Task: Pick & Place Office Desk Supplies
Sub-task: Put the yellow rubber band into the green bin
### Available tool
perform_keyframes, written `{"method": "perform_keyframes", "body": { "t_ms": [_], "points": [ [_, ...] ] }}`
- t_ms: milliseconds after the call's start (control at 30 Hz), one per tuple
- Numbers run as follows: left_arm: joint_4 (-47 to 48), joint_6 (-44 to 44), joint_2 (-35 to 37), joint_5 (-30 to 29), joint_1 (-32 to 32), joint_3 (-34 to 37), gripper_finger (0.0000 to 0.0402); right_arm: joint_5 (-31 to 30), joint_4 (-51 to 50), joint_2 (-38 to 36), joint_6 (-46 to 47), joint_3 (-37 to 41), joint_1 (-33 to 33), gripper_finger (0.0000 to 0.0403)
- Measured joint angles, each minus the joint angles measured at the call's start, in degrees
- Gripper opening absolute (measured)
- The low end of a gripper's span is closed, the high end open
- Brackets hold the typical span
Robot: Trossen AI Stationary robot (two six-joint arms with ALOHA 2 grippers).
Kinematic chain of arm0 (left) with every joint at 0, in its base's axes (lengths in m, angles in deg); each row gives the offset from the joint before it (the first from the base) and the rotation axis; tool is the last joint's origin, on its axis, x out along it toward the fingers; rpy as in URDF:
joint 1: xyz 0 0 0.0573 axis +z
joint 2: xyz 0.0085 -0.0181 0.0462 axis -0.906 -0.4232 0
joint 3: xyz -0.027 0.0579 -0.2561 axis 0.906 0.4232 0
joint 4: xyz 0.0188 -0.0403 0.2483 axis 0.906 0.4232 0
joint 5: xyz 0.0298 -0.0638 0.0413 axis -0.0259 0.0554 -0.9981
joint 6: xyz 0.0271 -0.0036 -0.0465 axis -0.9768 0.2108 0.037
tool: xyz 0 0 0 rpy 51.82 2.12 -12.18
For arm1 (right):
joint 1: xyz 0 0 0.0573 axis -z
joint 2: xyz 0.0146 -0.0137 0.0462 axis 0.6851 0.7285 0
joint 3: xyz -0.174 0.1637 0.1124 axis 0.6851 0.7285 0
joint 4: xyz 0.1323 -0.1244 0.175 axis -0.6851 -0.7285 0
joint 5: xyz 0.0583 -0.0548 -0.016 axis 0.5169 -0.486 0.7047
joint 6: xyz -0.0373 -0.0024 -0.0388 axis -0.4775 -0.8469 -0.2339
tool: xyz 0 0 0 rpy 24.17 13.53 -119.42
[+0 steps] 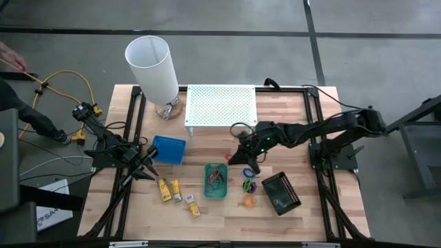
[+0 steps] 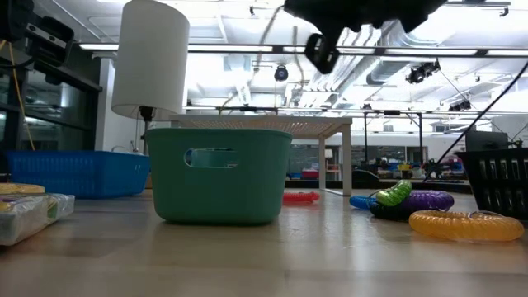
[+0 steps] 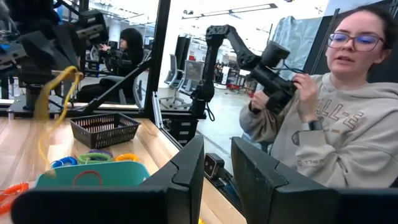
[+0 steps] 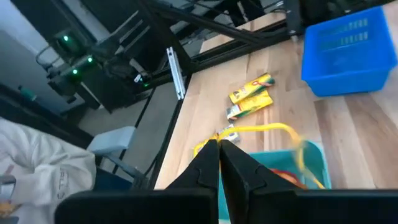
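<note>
Right hand (image 4: 219, 149): fingers pressed together, pinching a thin yellow ring (image 4: 283, 140). Ring hangs stretched into a long loop; its long axis trails from the fingertips out over the green tray (image 4: 311, 163). In the left wrist view the same ring (image 3: 53, 102) hangs roughly vertical, blurred, above that tray (image 3: 93, 174).

Right arm reaches in from the table's right side across the middle of the table (image 1: 303, 213), forearm low and nearly horizontal, hand (image 1: 242, 157) angled down just right of the green tray (image 1: 216, 180).

Left hand (image 1: 147, 169): parked near the table's left edge, just beside the blue tray (image 1: 169, 149), fingers (image 3: 186, 171) a narrow gap apart, holding nothing.

Green tray sits at centre front of the table, long axis front to back in the high view; a red ring (image 3: 87, 179) and dark items inside. Low view shows its side wall (image 2: 219, 186) with a handle slot.

Right of the green tray: loose rings, blue (image 1: 248, 171), purple (image 1: 249, 184), orange (image 1: 249, 201), lying flat. Black tray (image 1: 280, 193) farther right, skewed diagonally.

Left of the green tray: yellow-and-white blocks (image 1: 168, 189), a pair side by side, long axes nearly front to back; one more smaller piece (image 1: 193, 207) nearer the front.

A red ring (image 2: 301, 197) lies flat on the table behind the green tray, in front of the white shelf (image 1: 221, 105).
</note>
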Motion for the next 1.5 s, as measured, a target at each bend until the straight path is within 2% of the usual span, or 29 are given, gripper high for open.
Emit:
{"method": "perform_keyframes", "body": {
  "t_ms": [267,567,900,1000,1500],
  "points": [
    [0.01,0.0,0.01,0.0,0.0,0.0,0.0079,-4.78,-0.01,7.63,-1.36,-4.9,-3.14,0.0003],
    [0.01,0.0,0.02,0.0,0.0,0.0,0.0079,-11.62,0.41,12.32,-1.53,-5.48,-5.76,0.0003],
    [0.02,0.0,0.0,0.0,0.01,0.0,0.0079,-14.06,9.07,18.77,0.16,-5.48,-8.7,0.0003],
    [0.0,0.0,0.0,0.0,0.02,0.0,0.0079,-14.33,9.94,19.85,1.8,-5.48,-9.08,0.0003],
    [0.02,0.0,0.01,0.0,0.0,0.0,0.0079,-23.14,7.54,21.34,8.0,-5.49,-13.02,0.0003]
  ]
}}
